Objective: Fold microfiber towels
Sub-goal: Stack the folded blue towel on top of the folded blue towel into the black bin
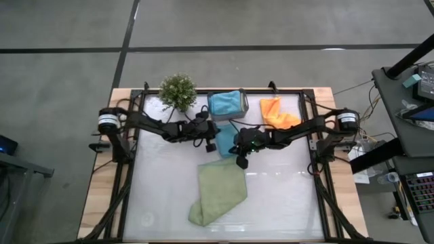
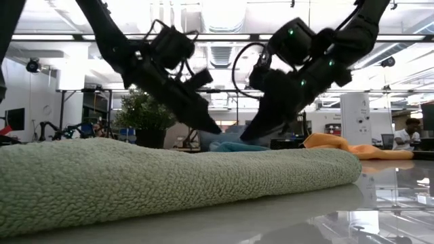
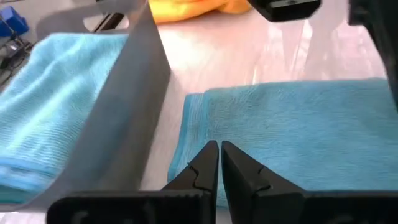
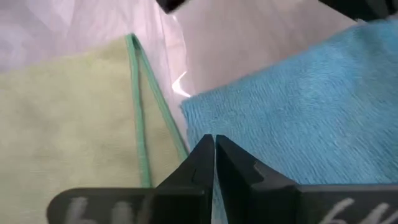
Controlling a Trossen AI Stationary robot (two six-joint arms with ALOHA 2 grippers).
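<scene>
A teal-blue towel [image 1: 223, 147] lies flat at the table's middle, largely under both grippers. My left gripper [image 3: 219, 149] is shut and slants down over the towel, near the edge that faces the grey bin [image 3: 124, 118]. My right gripper [image 4: 214, 142] is also shut and slants down over the same towel [image 4: 298, 106], near a corner beside the light green towel [image 1: 217, 191]. The green towel lies loosely folded toward the near edge. A second teal towel [image 1: 227, 103] sits in the bin, and an orange towel [image 1: 278, 112] lies crumpled at the far right. My left gripper's shut tips hang over the teal towel's strip along its edge [image 3: 196, 124], slanting down from the table's left. I cannot tell whether they touch it. My right gripper's shut tips hang over the towel's corner area [image 4: 205, 115], slanting down from the right. Whether they touch is not visible either.
A small potted plant [image 1: 178, 91] stands at the far left, next to the bin [image 1: 229, 112]. The bin's grey wall rises close beside my left gripper. The table's dark frame rails [image 1: 313, 135] run along both sides. People and desks show in the room beyond the table.
</scene>
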